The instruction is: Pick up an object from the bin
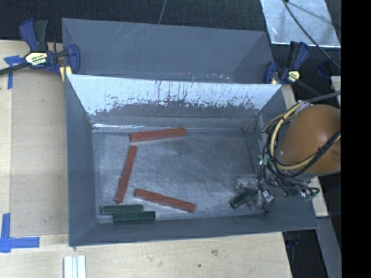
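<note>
Dark green bars (128,213), a pair, lie flat and touching side by side in the front left corner of the bin (81,155), along the front wall, the farthest things from the claw. Just above them a red-brown stick (126,174) runs steeply up the floor, its top leaning a little right. By the back wall a second red-brown stick (157,134) lies nearly level. Toward the front, a third red-brown stick (165,200) slants down to the right. Its right end is the nearest thing to the claw, with bare floor between them.

Claw (250,199) sits low in the front right corner, close to the right wall. Whether it is open or closed cannot be told, nor whether it has hold of anything. Above it, cables (272,155) loop round the orange wrist cover (307,141).

Floor is grey metal, scuffed pale in patches. Back wall is streaked with dark scratches. Dark ground lies beyond the back rim.
</note>
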